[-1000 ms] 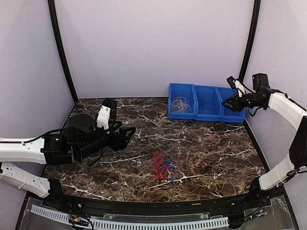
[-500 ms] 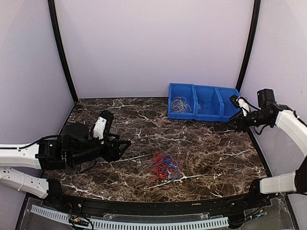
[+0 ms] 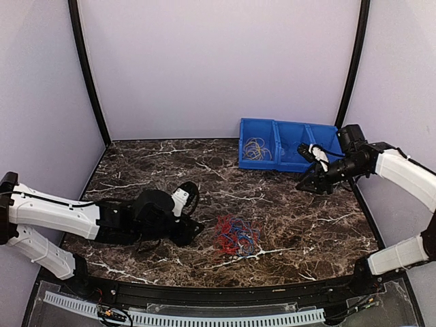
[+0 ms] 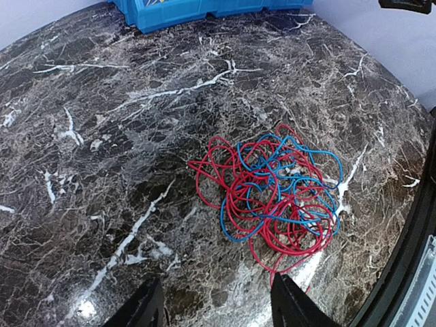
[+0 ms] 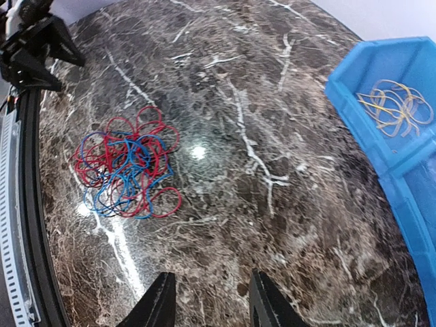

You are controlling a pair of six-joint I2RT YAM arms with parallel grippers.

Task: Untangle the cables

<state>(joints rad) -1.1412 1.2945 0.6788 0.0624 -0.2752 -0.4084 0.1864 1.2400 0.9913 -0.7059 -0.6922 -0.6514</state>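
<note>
Lying on the table [image 4: 102, 136], cables [image 4: 272, 197] (red and blue loops) form one tangle; left gripper [image 4: 214, 294] and right gripper [image 5: 211, 287] gape, empty.

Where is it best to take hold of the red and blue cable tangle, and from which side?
I would pinch the red loop jutting toward the blue bin, from above with the left gripper: it lies flat, clear of the dense knot.

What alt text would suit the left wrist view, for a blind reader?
A tangle of red and blue cables lies on a dark marble table, ahead of the open left gripper; a blue bin sits beyond.
</note>
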